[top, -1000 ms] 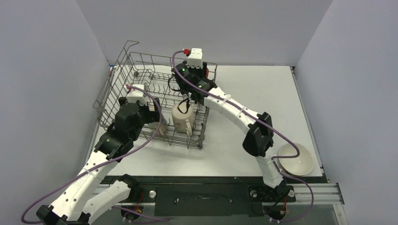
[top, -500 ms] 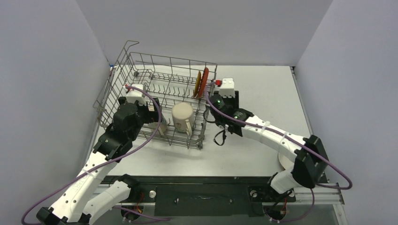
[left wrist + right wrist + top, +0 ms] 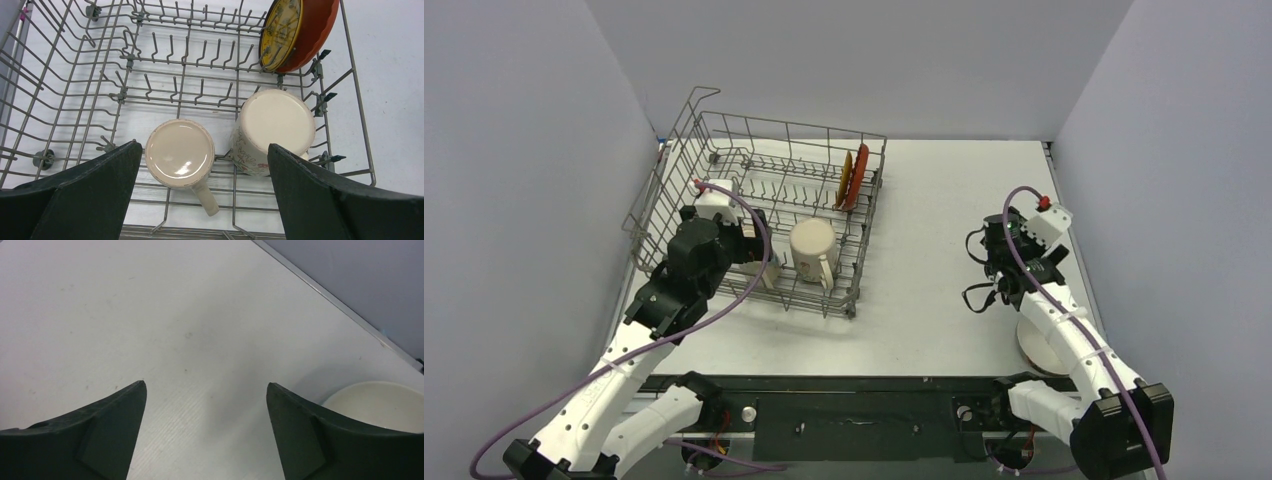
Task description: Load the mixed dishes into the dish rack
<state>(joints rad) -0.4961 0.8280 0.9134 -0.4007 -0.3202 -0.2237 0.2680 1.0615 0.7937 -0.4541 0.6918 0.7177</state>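
The dish rack [image 3: 724, 150] stands at the back left. In it a red plate [image 3: 861, 172] and a yellow saucer [image 3: 846, 180] stand on edge at the right side. Two mugs sit upside down at the front: a cream mug [image 3: 179, 152] and a mug with a printed side [image 3: 277, 125]. My left gripper [image 3: 759, 262] hangs open above the cream mug [image 3: 767, 274], not touching it. My right gripper [image 3: 1018, 251] is open and empty over bare table. The white bowl [image 3: 1034, 350] sits to its right near the front edge, partly hidden by the arm.
The rack's tall wire sides [image 3: 350, 85] and upright tines [image 3: 185, 50] surround the mugs. In the right wrist view the bowl's rim [image 3: 380, 405] shows at the lower right, beside the right finger [image 3: 310, 440]. Walls close the table on three sides.
My right arm has pulled out of the rack, leaving the yellow saucer there, and swung right across the table to near the bowl. The left arm has barely moved.
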